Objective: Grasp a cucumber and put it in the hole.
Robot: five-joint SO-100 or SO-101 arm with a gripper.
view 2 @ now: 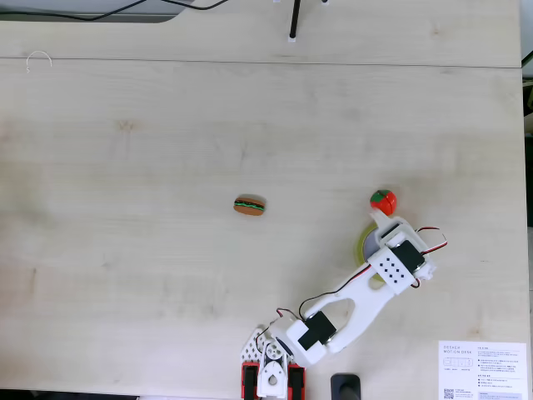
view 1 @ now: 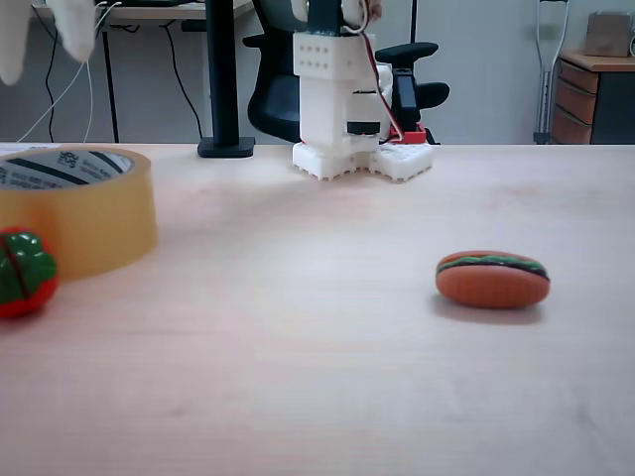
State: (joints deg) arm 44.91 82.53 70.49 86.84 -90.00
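Fixed view from above: arm (view 2: 358, 292) reaches over tape roll (view 2: 364, 243), gripper (view 2: 381, 218) beside red-green toy (view 2: 383, 200); jaws open. Low fixed view shows roll's hole (view 1: 60, 167), hotdog (view 1: 492, 279) right.

Tan tape roll's hole (view 1: 60, 167), upward-facing, table's left

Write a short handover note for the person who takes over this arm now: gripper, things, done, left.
Gripper: above the tape roll, beside the red-and-green toy; open.
Hole: the arm covers it from above, so whether the cucumber is inside is unclear.
Hotdog toy: lies apart, mid-table.
Done: arm is over the roll.
Left: check the hole; if there is no cucumber, place it.
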